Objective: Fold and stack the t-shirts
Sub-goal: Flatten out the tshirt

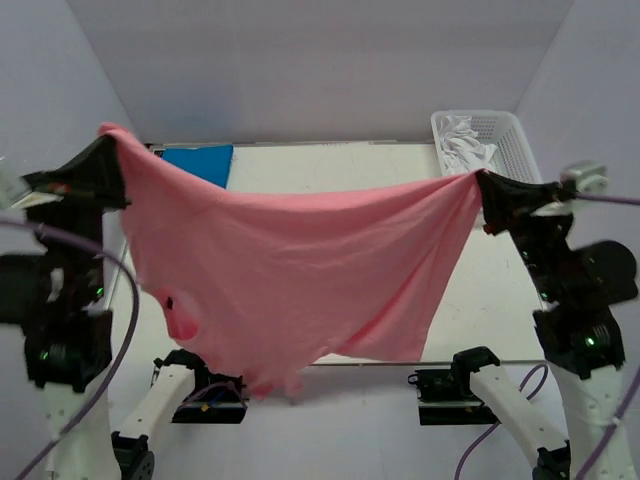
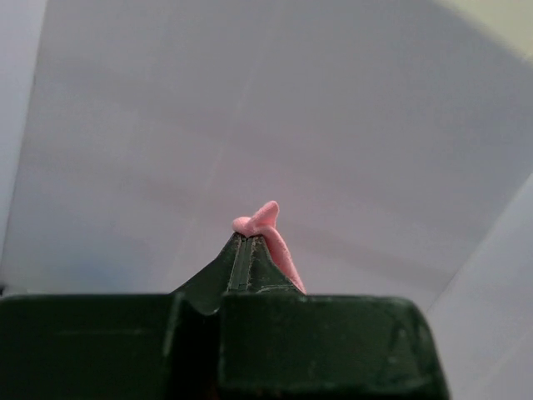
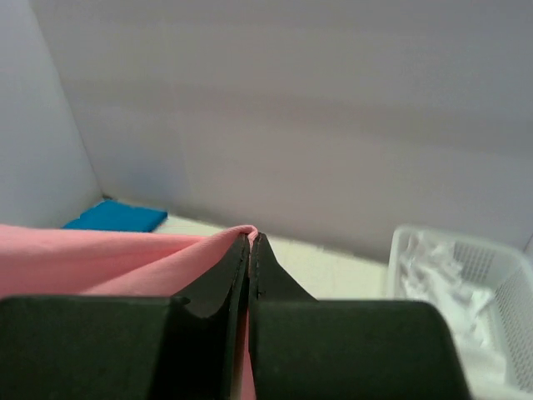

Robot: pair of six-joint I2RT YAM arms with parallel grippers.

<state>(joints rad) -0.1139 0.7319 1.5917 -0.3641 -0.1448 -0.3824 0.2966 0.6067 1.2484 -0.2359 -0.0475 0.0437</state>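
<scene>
A pink t-shirt (image 1: 290, 270) hangs spread in the air above the table, stretched between both arms. My left gripper (image 1: 108, 140) is shut on its upper left corner, and a pink tip of the cloth (image 2: 265, 220) sticks out past the closed fingertips. My right gripper (image 1: 478, 180) is shut on the right corner of the shirt (image 3: 125, 254), held a little lower than the left. The shirt's lower edge sags toward the table's near edge. A folded blue t-shirt (image 1: 200, 160) lies at the table's far left, also in the right wrist view (image 3: 117, 217).
A white basket (image 1: 515, 145) with white cloth (image 1: 465, 140) in it stands at the far right corner, also in the right wrist view (image 3: 466, 292). White walls enclose the table (image 1: 470, 290) on three sides. Both arm bases sit at the near edge.
</scene>
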